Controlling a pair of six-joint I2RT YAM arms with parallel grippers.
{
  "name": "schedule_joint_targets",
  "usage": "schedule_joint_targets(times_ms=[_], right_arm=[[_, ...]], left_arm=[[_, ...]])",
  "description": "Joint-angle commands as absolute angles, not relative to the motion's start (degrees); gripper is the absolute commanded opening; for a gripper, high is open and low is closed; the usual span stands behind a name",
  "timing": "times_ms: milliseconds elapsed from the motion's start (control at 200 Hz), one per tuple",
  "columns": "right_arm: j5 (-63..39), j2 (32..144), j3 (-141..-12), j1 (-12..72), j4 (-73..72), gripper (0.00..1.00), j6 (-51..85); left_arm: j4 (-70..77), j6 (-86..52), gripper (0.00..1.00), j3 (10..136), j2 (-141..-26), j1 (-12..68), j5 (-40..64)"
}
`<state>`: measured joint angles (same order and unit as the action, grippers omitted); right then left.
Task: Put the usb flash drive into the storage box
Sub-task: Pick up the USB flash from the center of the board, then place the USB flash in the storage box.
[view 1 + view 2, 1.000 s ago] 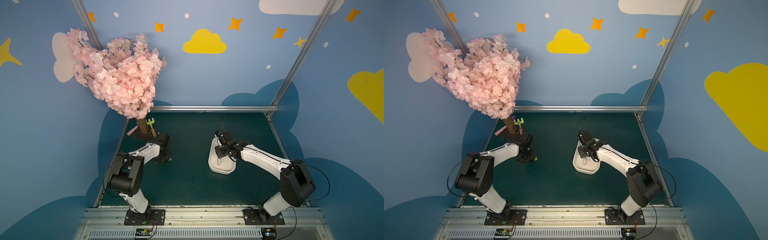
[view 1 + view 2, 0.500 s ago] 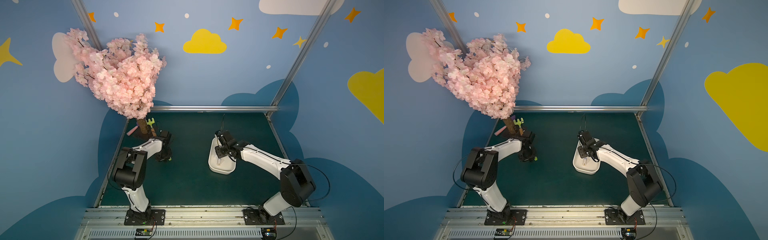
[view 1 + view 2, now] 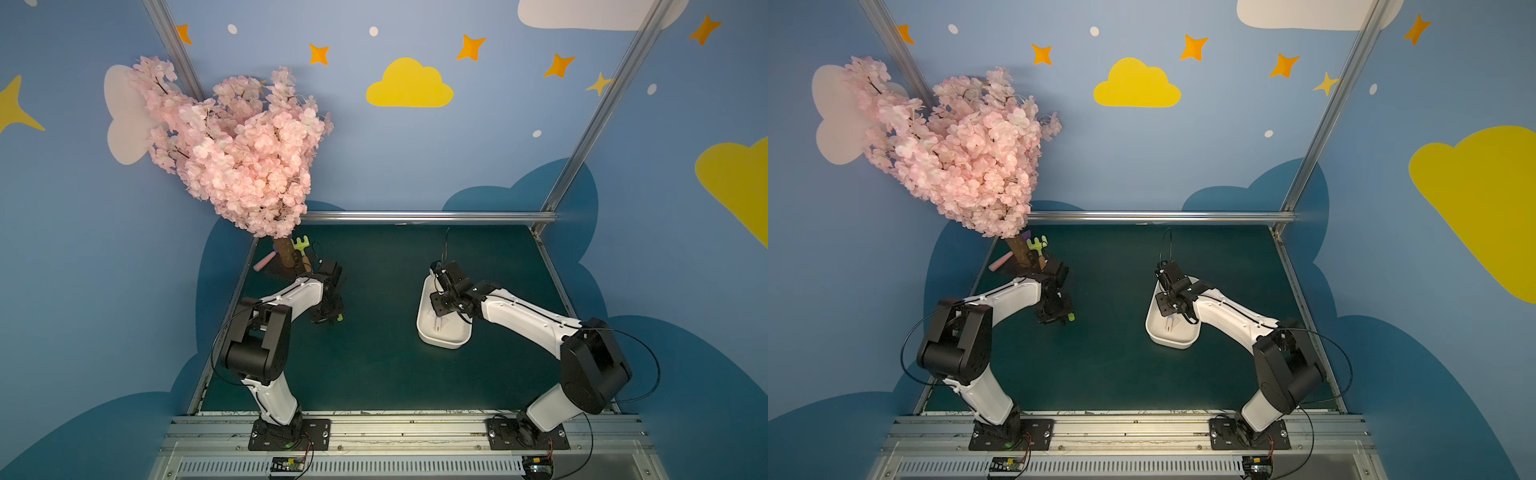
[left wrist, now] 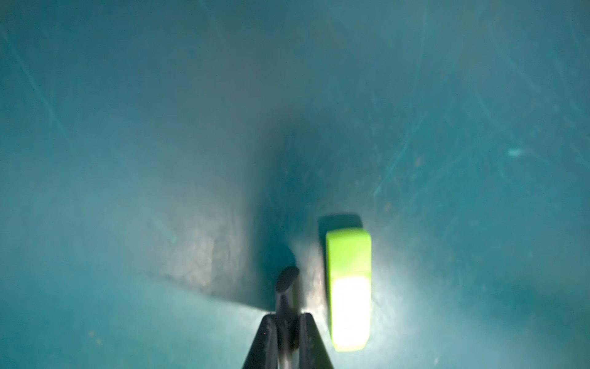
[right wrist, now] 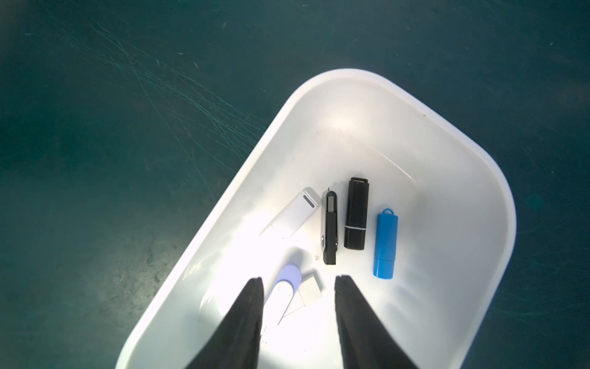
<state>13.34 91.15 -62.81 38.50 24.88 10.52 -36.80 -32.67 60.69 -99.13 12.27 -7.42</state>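
**Left jaws have closed beside the drive**

Over the last second the left gripper [image 4: 287, 319] has drawn its fingers almost together. The left arm's elbow has shifted slightly, and the right arm has not moved. A dark narrow piece shows between the left fingers; I cannot tell what it is.

The lime-green usb flash drive [image 4: 349, 287] is outside the jaws. It lies flat on the green table [image 3: 374, 374], just beside one finger. Its long axis runs parallel to the fingers, and its far end reaches past their tips. A seam crosses it, but which end is the cap I cannot tell. In a top view only its end shows, at the gripper's 3 o'clock.

Well apart, at 3 o'clock across the table, sits the white storage box [image 3: 442, 343]. The right gripper [image 5: 298, 279] hangs over it, fingers moderately apart and gripping nothing. Six drives lie inside:
- a white-and-lavender drive [image 5: 281, 297] below the fingers
- two white drives [image 5: 292, 212]
- a black swivel drive [image 5: 330, 228]
- a black capped drive [image 5: 356, 214]
- a blue drive [image 5: 386, 244]

At the table's 11 o'clock corner stands a pink blossom tree [image 3: 237, 153], with a green toy rake [image 3: 301, 245] and a pink stick [image 3: 264, 262] at its foot.
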Motion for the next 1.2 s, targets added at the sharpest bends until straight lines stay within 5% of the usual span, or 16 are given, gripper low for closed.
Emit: schedule_joint_targets(times_ms=[0,310,526,821,1196], right_arm=[[14.8,90.3,-64.0,38.9,25.9,0.42,11.3],[14.1,88.1,-62.4,37.3,24.9,0.42,12.8],[12.8,82.9,-57.5,28.6,24.0,0.42,20.2],[10.4,71.8,-48.3,20.1,18.3,0.42,26.7],[8.9,70.9,-46.8,19.2,16.2,0.42,28.6]], left_arm=[[-39.3,-33.1,0.03,60.2,-95.4,12.6,-4.9],[-37.9,-33.5,0.03,60.7,-84.9,16.3,2.8],[-28.1,-37.2,0.03,64.1,-82.1,28.0,12.8],[-24.9,-38.3,0.03,80.8,-99.2,42.2,14.3],[-40.0,-32.4,0.03,107.6,-123.8,44.8,5.7]])
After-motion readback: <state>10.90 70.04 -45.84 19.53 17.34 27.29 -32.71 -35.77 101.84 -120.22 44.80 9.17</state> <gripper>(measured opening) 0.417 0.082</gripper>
